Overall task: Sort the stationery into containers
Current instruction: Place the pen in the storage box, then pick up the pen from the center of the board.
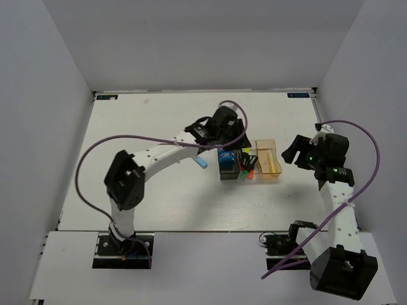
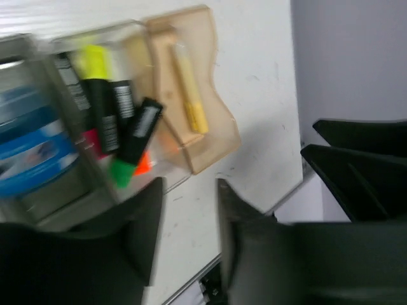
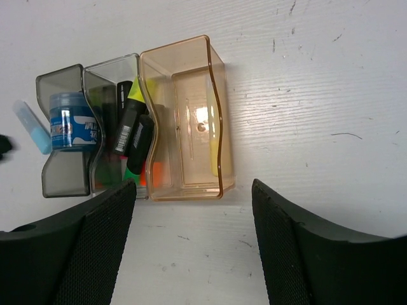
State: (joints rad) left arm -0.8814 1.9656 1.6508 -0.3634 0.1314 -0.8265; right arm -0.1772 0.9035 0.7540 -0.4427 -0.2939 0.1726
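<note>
Three joined containers stand mid-table: a dark-grey bin (image 3: 60, 181) holding the blue tape roll (image 3: 70, 127), a clear bin (image 3: 113, 63) with several black markers (image 3: 131, 135), and a tan-orange bin (image 3: 184, 184) with a yellow stick (image 3: 214, 159). In the left wrist view the markers (image 2: 105, 108) show green, orange and yellow caps. A light-blue stick (image 3: 32, 127) lies on the table just left of the dark-grey bin. My left gripper (image 2: 189, 213) hovers by the bins, jaws apart, nothing between them. My right gripper (image 3: 194, 187) stands wide open and empty, right of the tan-orange bin (image 1: 268, 166).
White walls enclose the table (image 1: 159, 203) on three sides. The left arm (image 1: 159, 155) reaches across the table toward the bins (image 1: 248, 166). The right arm (image 1: 340, 210) stands near the right wall. Purple cables loop above both arms.
</note>
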